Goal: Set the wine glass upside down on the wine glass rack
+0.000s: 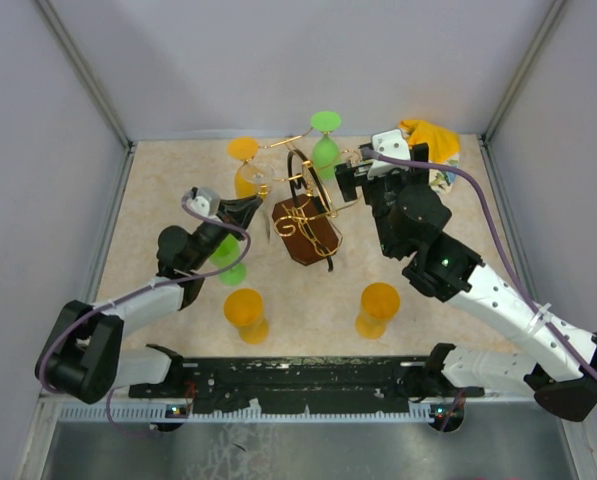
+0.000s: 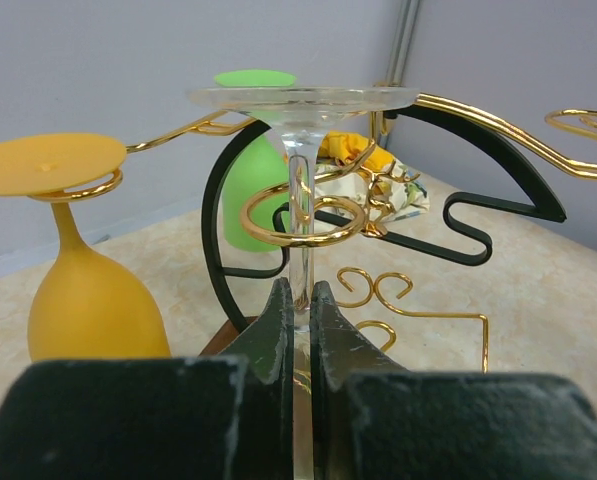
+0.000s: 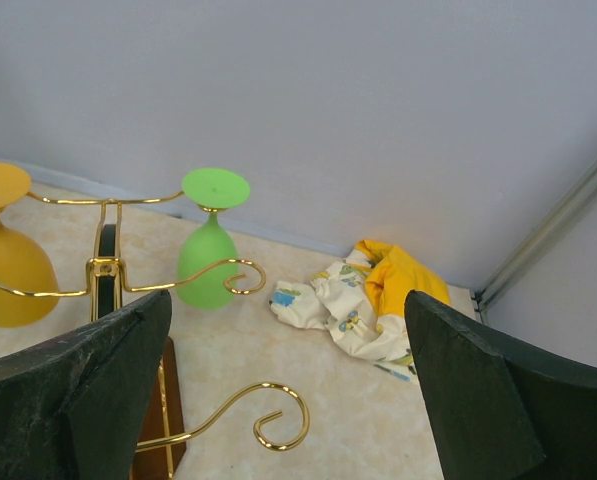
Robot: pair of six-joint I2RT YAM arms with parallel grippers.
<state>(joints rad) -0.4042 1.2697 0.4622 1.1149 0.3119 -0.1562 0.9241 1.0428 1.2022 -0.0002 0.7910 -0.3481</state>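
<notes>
Left gripper (image 2: 300, 320): closed narrow on the stem of the clear wine glass (image 2: 303, 98), held bowl-down. The stem appears to sit inside a gold curl (image 2: 328, 238) of the wine glass rack (image 1: 303, 238), with the foot above the wire and not yet resting on it. Right gripper (image 3: 288, 300): jaws wide, holding nothing, beside the rack's outer arms. Hazard: releasing before the foot seats would drop the glass to the counter (image 1: 158, 190), and a sideways push could tip the rack and unseat the orange glass (image 2: 88, 290) hanging beside it.
</notes>
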